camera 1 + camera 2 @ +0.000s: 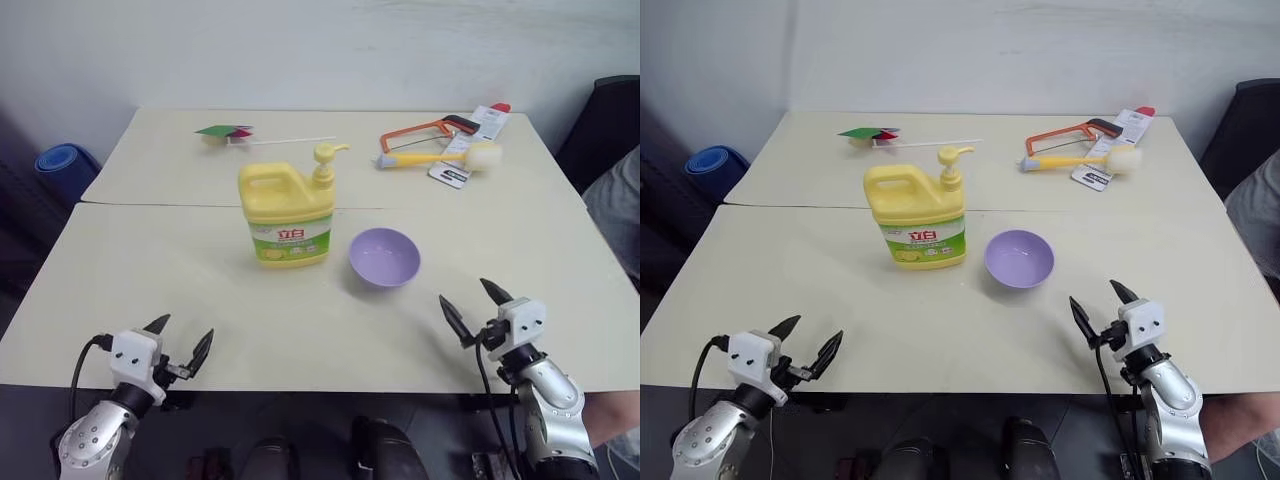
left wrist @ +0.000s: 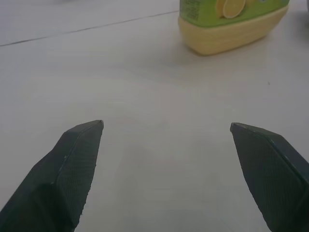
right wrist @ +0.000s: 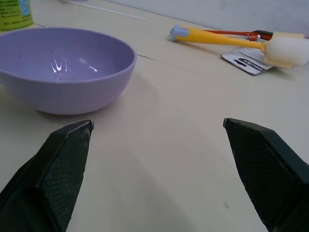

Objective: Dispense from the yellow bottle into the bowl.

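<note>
The yellow bottle (image 1: 287, 213) stands upright at the middle of the table, its pump top (image 1: 326, 158) pointing right and its green-and-white label facing me. Just right of it sits the lilac bowl (image 1: 384, 256), upright; the right wrist view shows the bowl (image 3: 65, 67) with only glints of light inside. My left gripper (image 1: 180, 338) hovers open over the table's near edge at the left, well short of the bottle (image 2: 231, 21). My right gripper (image 1: 478, 306) is open near the front right, a short way from the bowl. Neither holds anything.
At the back right lie a yellow-handled sponge brush (image 1: 440, 157), an orange hacksaw (image 1: 425, 133) and a packaged card (image 1: 470, 150). A small pinwheel on a white stick (image 1: 240, 135) lies at the back left. A blue roll (image 1: 65, 165) stands off the table's left.
</note>
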Controlling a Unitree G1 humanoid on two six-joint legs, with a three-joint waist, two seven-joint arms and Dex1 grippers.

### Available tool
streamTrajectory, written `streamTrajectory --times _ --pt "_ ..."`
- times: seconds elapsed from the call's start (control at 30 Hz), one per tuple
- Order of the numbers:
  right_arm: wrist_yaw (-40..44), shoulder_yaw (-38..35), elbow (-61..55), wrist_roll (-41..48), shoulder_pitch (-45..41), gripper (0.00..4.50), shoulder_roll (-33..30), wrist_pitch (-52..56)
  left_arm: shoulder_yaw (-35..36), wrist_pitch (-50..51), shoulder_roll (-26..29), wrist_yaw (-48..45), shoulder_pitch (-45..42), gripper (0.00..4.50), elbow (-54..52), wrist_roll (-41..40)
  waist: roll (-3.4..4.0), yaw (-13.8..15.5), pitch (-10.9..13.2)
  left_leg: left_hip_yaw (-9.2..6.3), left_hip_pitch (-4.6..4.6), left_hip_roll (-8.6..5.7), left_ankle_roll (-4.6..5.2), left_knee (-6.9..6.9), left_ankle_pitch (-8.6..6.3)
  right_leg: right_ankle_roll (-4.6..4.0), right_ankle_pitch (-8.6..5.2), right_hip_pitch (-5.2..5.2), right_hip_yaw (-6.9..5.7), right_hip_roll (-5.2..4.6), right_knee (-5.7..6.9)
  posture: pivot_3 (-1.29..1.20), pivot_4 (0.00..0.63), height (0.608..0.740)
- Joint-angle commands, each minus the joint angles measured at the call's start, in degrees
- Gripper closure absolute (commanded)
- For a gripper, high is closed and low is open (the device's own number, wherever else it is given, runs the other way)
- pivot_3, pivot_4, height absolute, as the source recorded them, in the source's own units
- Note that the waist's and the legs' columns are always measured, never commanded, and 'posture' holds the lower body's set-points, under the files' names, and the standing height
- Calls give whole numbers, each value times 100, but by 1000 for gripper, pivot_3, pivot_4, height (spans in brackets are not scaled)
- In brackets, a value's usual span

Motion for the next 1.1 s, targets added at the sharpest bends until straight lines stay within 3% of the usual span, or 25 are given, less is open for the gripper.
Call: streamTrajectory --times 0.03,0.13,0.3,0.4,0.7,1.0,1.1 --pt "95 -76 -52 94 -23 0 -59 -195 35 84 152 -164 -39 26 -262 -161 0 -1 0 0 0 0 0 0 0 0 0 0 0 0 1 0 150 740" --pt "556 -106 -307 394 142 0 -285 -7 6 705 569 -899 -200 26 -607 -980 0 12 0 1 -1 0 0 0 0 0 0 0 0 0 1 0 150 740" --pt "1891 77 -1198 962 407 0 -1197 644 322 1914 2012 -2412 -742 26 -1110 -2625 6 10 2 -6 1 0 0 7 1 0 0 7 -1 -2 22 0 150 740" --pt "2238 436 -1716 1062 147 0 -1578 1313 141 2112 2468 -2792 -1167 26 -1125 -2704 14 -19 0 -9 8 0 -4 8 3 -3 -2 13 -3 -2 4 0 150 740" --pt "1572 1997 -1911 259 -1742 0 -1164 3678 -672 1806 2238 -3111 -2051 26 -899 -2205 17 -119 -1 -6 -3 6 -20 5 7 -7 -4 1 -11 22 30 0 150 740" --pt "1073 2585 -642 -752 -2685 0 -542 3648 -739 1679 2089 -3268 -2053 26 -820 -2064 16 -123 -1 -6 -12 -3 -16 8 9 -7 -4 0 -16 26 27 0 150 740" --pt "1031 2579 -386 -850 -2787 628 -407 3473 -699 1660 2068 -3271 -1955 0 -857 -2041 16 -137 -1 -4 -11 1 -18 7 9 -6 -4 -1 -15 31 27 0 150 740"
